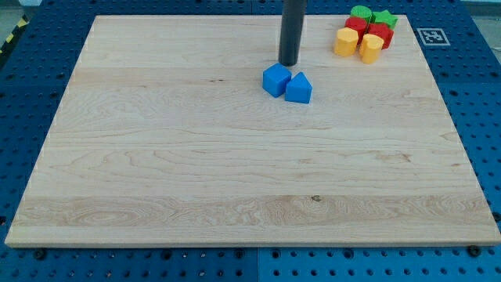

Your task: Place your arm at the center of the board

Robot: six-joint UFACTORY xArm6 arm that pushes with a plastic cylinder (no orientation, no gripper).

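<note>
My dark rod comes down from the view's top, and my tip (289, 63) rests on the wooden board (196, 172) in its upper middle part. Just below the tip lie two blue blocks side by side: a blue cube (275, 80) on the left and a blue wedge-like block (298, 88) on the right. The tip stands a little above the cube and is not clearly touching it.
A cluster of blocks sits at the board's top right corner: a green cylinder (361, 13), a green star (384, 19), two red blocks (379, 34), and two yellow blocks (345, 42) (370, 48). A marker tag (431, 36) lies on the blue perforated table beyond the board's right edge.
</note>
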